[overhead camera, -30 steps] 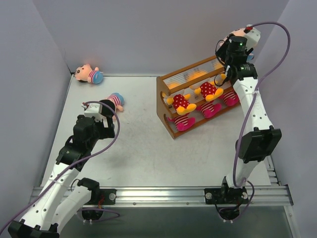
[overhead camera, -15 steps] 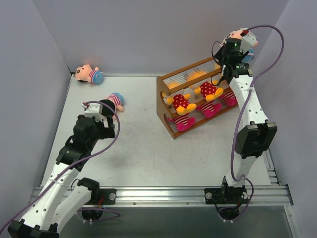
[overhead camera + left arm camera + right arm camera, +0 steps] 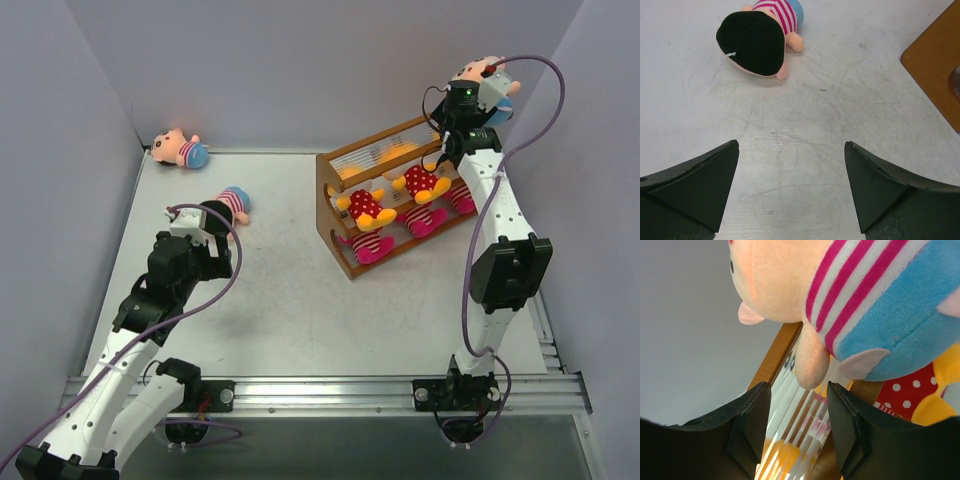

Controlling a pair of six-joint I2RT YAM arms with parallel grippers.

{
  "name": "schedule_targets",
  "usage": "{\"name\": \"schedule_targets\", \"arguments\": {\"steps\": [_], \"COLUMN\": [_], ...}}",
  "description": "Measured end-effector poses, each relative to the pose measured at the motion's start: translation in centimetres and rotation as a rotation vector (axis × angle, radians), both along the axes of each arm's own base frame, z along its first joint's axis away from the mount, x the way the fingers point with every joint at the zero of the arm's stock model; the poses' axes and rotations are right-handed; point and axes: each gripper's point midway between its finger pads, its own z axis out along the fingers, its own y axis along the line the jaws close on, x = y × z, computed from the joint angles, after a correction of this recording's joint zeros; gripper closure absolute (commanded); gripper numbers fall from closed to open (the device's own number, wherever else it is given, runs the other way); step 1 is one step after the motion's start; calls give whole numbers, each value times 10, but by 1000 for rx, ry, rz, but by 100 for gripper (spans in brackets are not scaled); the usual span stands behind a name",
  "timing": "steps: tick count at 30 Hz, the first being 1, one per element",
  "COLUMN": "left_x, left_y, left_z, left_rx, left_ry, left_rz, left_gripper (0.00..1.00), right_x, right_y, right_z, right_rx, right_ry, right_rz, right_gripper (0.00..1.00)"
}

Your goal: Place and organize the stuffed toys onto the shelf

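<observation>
My right gripper (image 3: 797, 387) is raised above the right end of the shelf (image 3: 330, 200), closing on a boy stuffed toy (image 3: 478, 72) in a striped shirt and blue shorts. That toy (image 3: 850, 295) fills the top of the right wrist view, with one arm hanging down at the fingertips. A second boy toy (image 3: 235, 203) lies face down just ahead of my open, empty left gripper (image 3: 790, 150). A third (image 3: 180, 150) lies in the far left corner. Two red spotted toys with yellow limbs (image 3: 365, 208) sit on the middle tier. Magenta striped toys (image 3: 370, 247) fill the bottom tier.
Grey walls close in the table at the back and both sides. The shelf's wooden end panel (image 3: 937, 65) shows at the right edge of the left wrist view. Pale rods (image 3: 790, 430) of the top tier lie under my right fingers, with something yellow beneath them.
My right arm has come down a little over the shelf's end, its gripper closing on the boy toy. The left arm and the toys on the table have not moved.
</observation>
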Motion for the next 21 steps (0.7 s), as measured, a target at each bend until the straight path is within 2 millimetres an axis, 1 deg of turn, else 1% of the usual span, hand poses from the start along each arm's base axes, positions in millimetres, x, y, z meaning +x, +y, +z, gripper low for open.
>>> {"name": "schedule_targets", "arguments": {"steps": [2,4,16,21], "left_x": [0,0,0,-1], "left_y": [0,0,0,0], "left_z": [0,0,1,2], "left_rx": [0,0,-1,-1], "left_ry": [-1,-1,-6,-8], "left_rz": [0,1,2,2], "left_gripper": [5,5,5,5], "right_x": [3,5,5,6], "right_y": [0,0,-5,-7], "right_z": [-6,-6,-3,0], "right_rx": [1,3,13,15], "right_ry": [8,-2,-19,-36], "right_rz": [-1,-6,-42,-58], "right_gripper": [51,52,51,53]}}
